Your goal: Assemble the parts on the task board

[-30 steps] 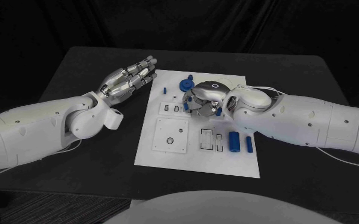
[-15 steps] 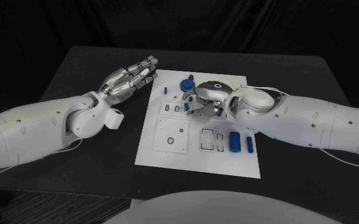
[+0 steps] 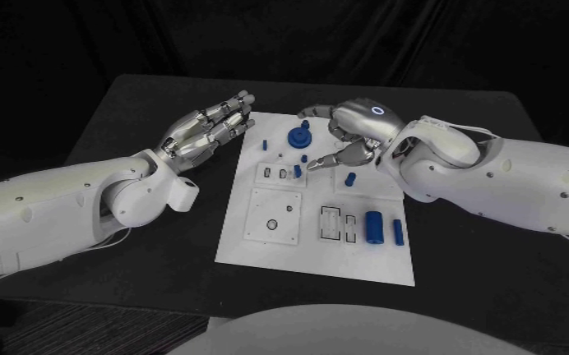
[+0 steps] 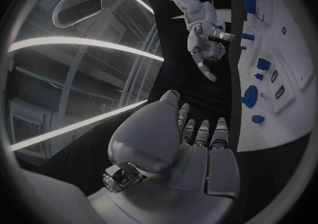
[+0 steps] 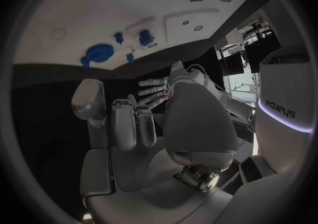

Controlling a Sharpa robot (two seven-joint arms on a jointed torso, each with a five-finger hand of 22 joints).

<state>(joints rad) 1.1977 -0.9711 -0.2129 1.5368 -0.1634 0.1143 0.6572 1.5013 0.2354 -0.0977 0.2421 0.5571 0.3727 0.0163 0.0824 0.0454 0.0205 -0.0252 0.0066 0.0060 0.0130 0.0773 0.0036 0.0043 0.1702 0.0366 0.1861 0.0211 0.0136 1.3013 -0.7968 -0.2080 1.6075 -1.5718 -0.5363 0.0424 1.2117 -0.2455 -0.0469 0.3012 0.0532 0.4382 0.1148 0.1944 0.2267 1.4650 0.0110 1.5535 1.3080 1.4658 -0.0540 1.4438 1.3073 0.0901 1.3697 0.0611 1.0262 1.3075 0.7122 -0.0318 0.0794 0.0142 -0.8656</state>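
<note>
The white task board (image 3: 311, 240) lies mid-table. A round blue part (image 3: 297, 135) sits near its far edge, small blue pegs (image 3: 350, 179) stand in its middle, and two blue cylinders (image 3: 373, 225) lie at its right side. My right hand (image 3: 346, 131) hovers over the board's far right part with its fingers apart and nothing in them; one fingertip is close to a small blue piece (image 3: 320, 160). The right wrist view shows that hand (image 5: 126, 123) bare with the round part (image 5: 99, 52) off to one side. My left hand (image 3: 208, 129) is open beside the board's left edge, clear of it.
A white square plate (image 3: 273, 215) and slotted recesses (image 3: 340, 223) lie on the board's near half. Black table (image 3: 142, 232) surrounds the board. In the left wrist view, the left hand (image 4: 192, 144) is beside the board (image 4: 291, 112), with the right hand (image 4: 205, 43) beyond.
My right hand has risen from the board's middle and moved toward the far right, its fingers spreading apart. The small blue pieces it covered now show. The left hand has hardly moved.
</note>
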